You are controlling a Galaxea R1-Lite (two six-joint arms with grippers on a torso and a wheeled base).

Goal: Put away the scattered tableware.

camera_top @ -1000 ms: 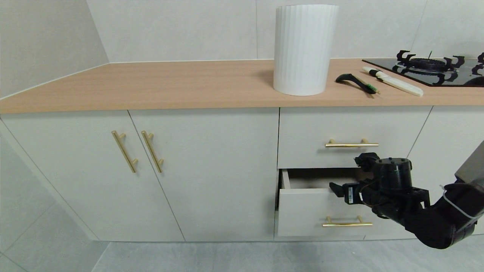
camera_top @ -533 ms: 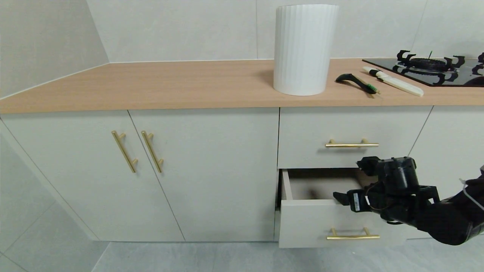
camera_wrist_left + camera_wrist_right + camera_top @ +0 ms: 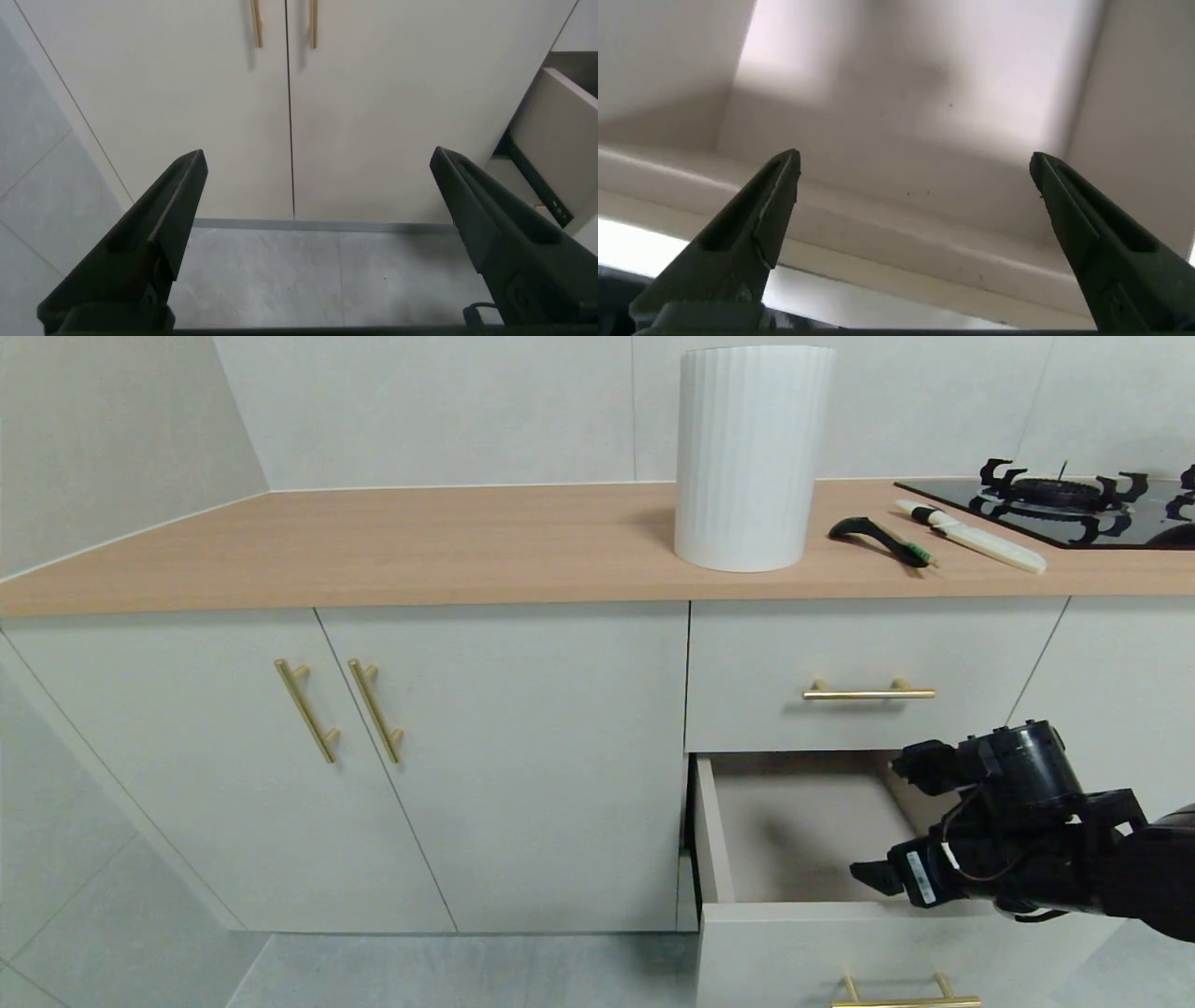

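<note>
Hovering over the front edge of the open lower drawer (image 3: pixel 794 831), the right gripper (image 3: pixel 890 823) has its two black fingers spread wide and nothing between them. One finger sits above the drawer's inside and the other just over its front panel. The right wrist view looks between the parted fingers onto the drawer's pale floor and side walls.

The tableware lies well above, on the wooden countertop (image 3: pixel 420 541). A black-handled utensil (image 3: pixel 878 539) and a white knife (image 3: pixel 971 535) sit side by side, close together. They lie between a tall ribbed white canister (image 3: pixel 752 457) and the gas hob (image 3: pixel 1055 504), with the knife just beside the hob's near edge.

The upper drawer (image 3: pixel 868 653) is shut, its brass bar handle (image 3: pixel 868 693) level.

The left gripper (image 3: pixel 318 233) is also opened wide and holds nothing, facing the closed cabinet doors (image 3: pixel 374 112) low down near the grey floor (image 3: pixel 308 271).
</note>
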